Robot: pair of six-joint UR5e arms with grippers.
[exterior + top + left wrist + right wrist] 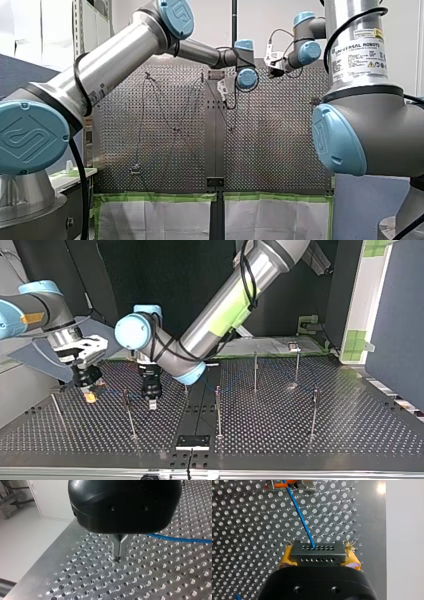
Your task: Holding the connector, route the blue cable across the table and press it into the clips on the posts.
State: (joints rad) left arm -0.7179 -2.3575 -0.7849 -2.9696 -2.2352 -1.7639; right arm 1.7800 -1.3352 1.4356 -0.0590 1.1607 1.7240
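Observation:
My right gripper (318, 557) is shut with its yellow pads (352, 560) on a dark connector (317, 551) with rows of small holes. The blue cable (299, 515) runs from the connector ahead over the perforated table to an orange clip (284, 484). In the top view my right gripper (90, 392) hangs low at the left. My left gripper (151, 401) stands beside it, by a post (128, 412). Its metal fingers (117, 548) are shut with nothing between them, their tips well above the table. The blue cable (180, 539) passes behind them, apart from them.
Several thin posts stand on the perforated table (280, 435), among them one at the middle (218, 410) and one at the top view's right (314, 412). A black plate (192, 442) sits at the near edge. The table's edge (372, 530) lies beside my right gripper.

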